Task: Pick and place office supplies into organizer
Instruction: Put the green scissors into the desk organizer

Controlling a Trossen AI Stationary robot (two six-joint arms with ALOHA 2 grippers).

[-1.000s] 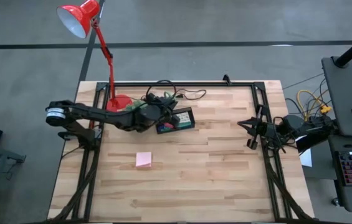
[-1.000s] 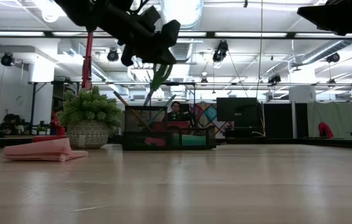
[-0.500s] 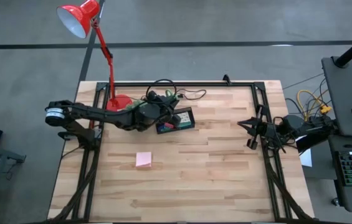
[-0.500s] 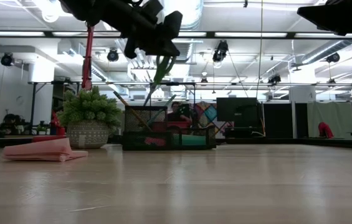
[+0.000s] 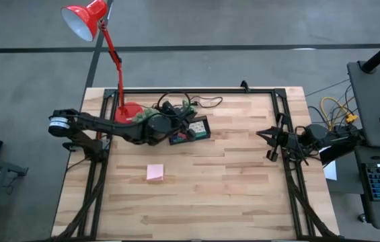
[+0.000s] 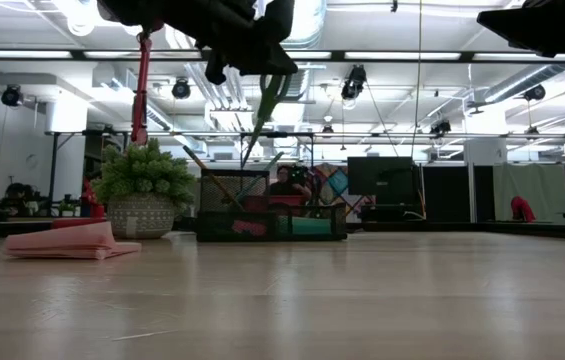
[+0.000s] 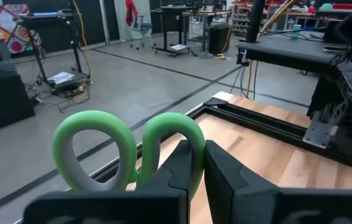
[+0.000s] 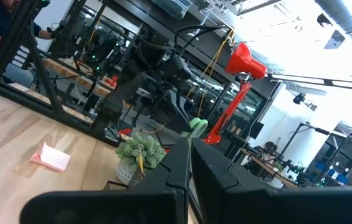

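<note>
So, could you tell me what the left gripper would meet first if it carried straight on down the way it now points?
Probably the organizer: the left gripper, shut on the green-handled scissors, hangs above its left end, blades pointing down into it. Depth is unclear.

I see a light wooden table (image 5: 230, 188) of butcher-block planks, edged by a black metal frame (image 5: 290, 195). Near its far edge sits the black organizer (image 5: 200, 128), with a few coloured items inside. Just beside it, toward the left, stand a small spiky green plant in a pot (image 6: 142, 195) and the round red base of a desk lamp (image 5: 128, 111). A black cable (image 5: 203, 102) loops along the far edge. A pink sticky-note pad (image 5: 155, 173) lies alone, well apart from the organizer.
</note>
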